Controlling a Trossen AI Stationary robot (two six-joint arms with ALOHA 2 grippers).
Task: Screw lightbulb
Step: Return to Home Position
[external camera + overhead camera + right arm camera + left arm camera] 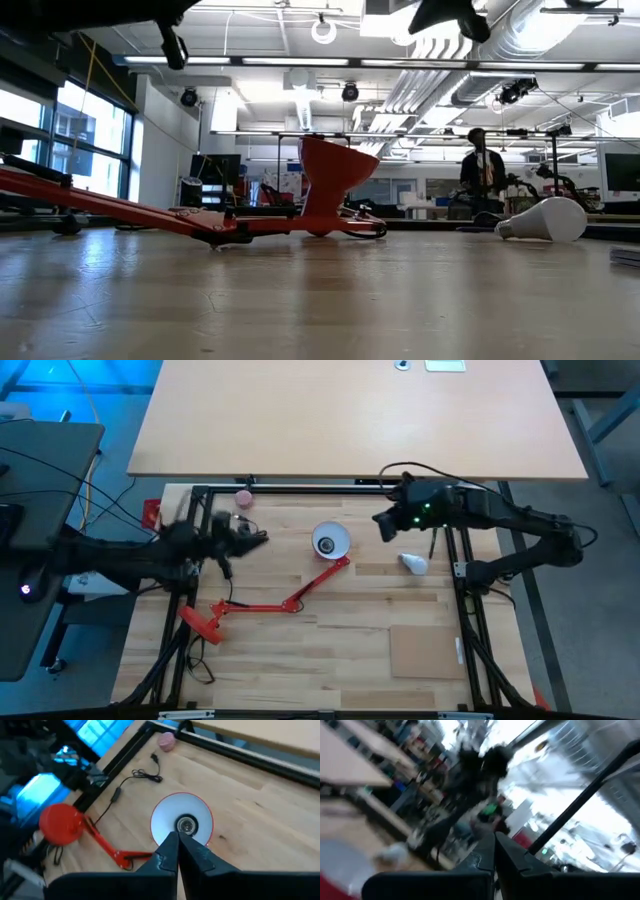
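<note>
Left jaws & right jaws were closed, empty. Lightbulb lay loose centre-right on worktop, near right arm; a low swing could roll it off.

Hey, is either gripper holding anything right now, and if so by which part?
Nothing is held. The left gripper and the right gripper are both shut on nothing; the lightbulb lies free on the table.
</note>
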